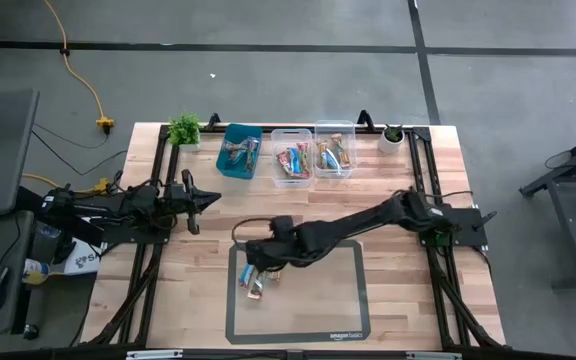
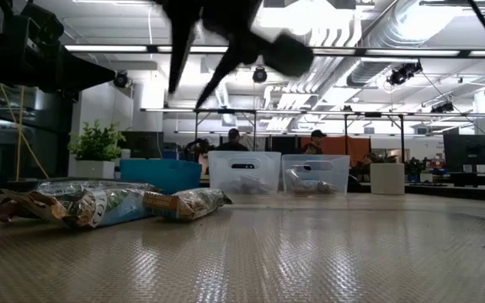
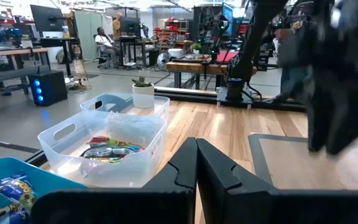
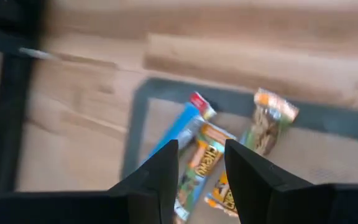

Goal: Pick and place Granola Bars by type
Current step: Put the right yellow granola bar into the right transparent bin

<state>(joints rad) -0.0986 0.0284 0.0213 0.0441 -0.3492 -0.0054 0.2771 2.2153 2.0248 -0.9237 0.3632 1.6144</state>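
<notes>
Several granola bars point(image 1: 254, 281) lie flat in a loose cluster on the grey mat point(image 1: 348, 300), toward its left side. The right wrist view shows a blue bar point(image 4: 180, 128), an orange bar point(image 4: 199, 160) and a brownish bar point(image 4: 268, 121). My right gripper point(image 4: 201, 147) hangs open above them, slanting down, with nothing between its fingers. In the low view its dark fingers point(image 2: 199, 59) sit high over the bars point(image 2: 91, 204). My left gripper point(image 3: 196, 168) waits shut at the table's left point(image 1: 206, 200), holding nothing.
At the far edge stand a teal bin point(image 1: 239, 151) and two clear bins point(image 1: 290, 160) point(image 1: 335, 151), each holding bars. A small green plant point(image 1: 184, 129) and a white pot point(image 1: 391, 137) flank them. Bare wood lies between the mat and the bins.
</notes>
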